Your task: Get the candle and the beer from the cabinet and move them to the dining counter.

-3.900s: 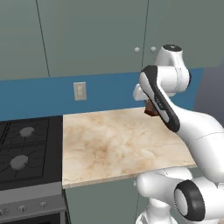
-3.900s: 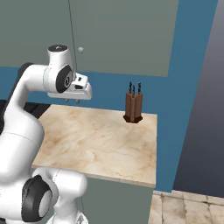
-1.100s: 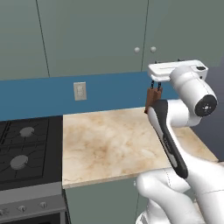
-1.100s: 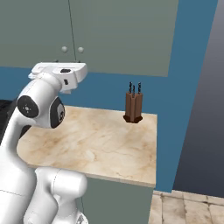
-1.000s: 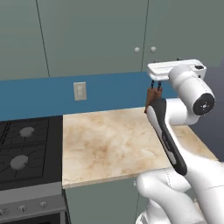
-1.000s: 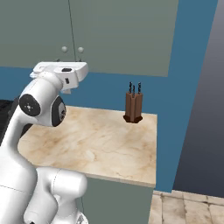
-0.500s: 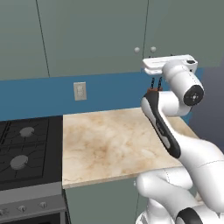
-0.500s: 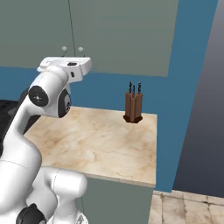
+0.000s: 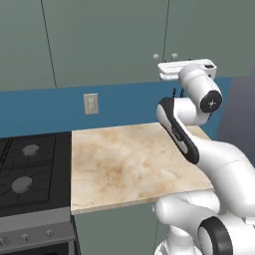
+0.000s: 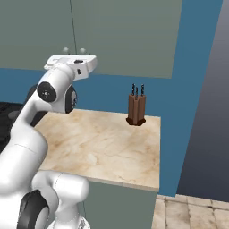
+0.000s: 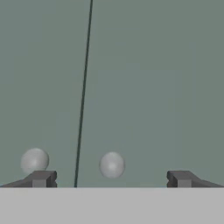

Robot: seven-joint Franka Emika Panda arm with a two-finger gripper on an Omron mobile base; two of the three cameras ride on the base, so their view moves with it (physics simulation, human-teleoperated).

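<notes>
Grey-green cabinet (image 9: 109, 45) doors shut, above the blue backsplash (image 9: 45, 107). Marble worktop (image 9: 129, 164) below, stove (image 9: 27, 174) to its left, knife block (image 10: 136, 109) at back right. Gripper (image 11: 112, 177) wide open, holding nothing, facing the door seam; right-hand knob (image 11: 112, 165) sits between the fingertips (image 11: 41, 178), left knob (image 11: 34, 160) near one tip.

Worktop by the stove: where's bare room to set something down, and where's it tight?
The marble worktop is bare from the stove edge across to its right edge. The one thing on it, the knife block, stands at the back right corner by the blue backsplash.
</notes>
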